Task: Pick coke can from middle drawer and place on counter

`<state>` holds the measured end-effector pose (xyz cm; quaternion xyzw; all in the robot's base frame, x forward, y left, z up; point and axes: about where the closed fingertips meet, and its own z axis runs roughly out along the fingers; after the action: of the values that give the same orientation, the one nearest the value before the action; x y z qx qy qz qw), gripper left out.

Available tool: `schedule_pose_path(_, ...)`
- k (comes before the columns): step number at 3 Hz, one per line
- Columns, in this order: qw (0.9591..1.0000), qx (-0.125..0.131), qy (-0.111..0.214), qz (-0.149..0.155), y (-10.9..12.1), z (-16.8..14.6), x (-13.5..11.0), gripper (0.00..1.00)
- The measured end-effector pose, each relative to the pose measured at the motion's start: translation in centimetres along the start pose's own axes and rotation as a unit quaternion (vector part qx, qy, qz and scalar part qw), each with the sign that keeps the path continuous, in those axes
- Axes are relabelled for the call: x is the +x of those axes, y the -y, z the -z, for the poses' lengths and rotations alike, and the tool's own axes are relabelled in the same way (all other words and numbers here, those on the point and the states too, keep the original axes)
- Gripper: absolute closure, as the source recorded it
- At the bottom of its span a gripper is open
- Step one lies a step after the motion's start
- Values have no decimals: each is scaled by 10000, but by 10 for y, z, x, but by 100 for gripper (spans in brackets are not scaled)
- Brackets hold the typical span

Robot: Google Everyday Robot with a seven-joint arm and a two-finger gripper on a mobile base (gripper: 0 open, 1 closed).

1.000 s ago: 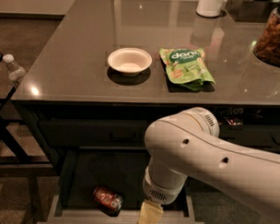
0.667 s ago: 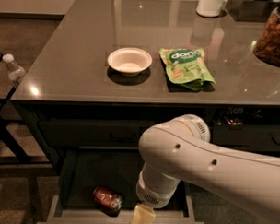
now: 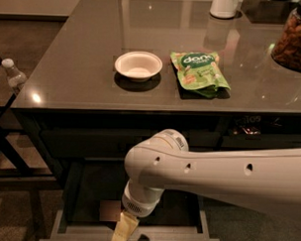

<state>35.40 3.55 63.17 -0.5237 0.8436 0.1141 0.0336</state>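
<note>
**Can low in the drawer, my pincer beside it**

The coke can [image 3: 110, 210] shows only as a dull reddish patch lying on the dark floor of the middle drawer [image 3: 181, 236]. It sits far below the white bowl [image 3: 138, 66] in the view and a little to its left. My wrist hides its right end. The drawer stands pulled out. Its inside is plain and dark, and its greyish front rim runs straight along the bottom of the view, with a thin side wall at the left.

My pincer [image 3: 123, 231] hangs just beside the can, lower still beneath the bowl, over the drawer's front rim. It shows as a pale yellowish, flat-sided piece under a ribbed white wrist. I cannot tell whether it is spread or pressed together. My arm [image 3: 213, 169] is smooth, rounded white shell, and it fills the view below and right of the bowl.

The desk [image 3: 78, 50] is glossy dark-grey stone with soft reflections and a straight front edge. The bowl is round and matte. Bare surface lies to its left and between it and the front edge. A crinkled green pouch [image 3: 199, 72] lies just right of the bowl. Farther right stands a jar of nuts [image 3: 294, 40], and behind it a white container [image 3: 224, 6]. Well left of the bowl, off the desk's corner, is a clear plastic bottle [image 3: 14, 77].
</note>
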Motion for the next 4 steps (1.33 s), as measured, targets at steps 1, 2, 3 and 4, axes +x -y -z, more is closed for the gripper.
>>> schedule_pose_path(1,9998,-114,121,-74,-2,-10,4,0)
schedule_pose_path(2,9987,-285,323,-265,2,-44,3,0)
schedule_pose_path(3,9960,-377,681,-449,15,-78,-8,0)
schedule_pose_path(4,9960,-377,674,-447,15,-78,-8,0)
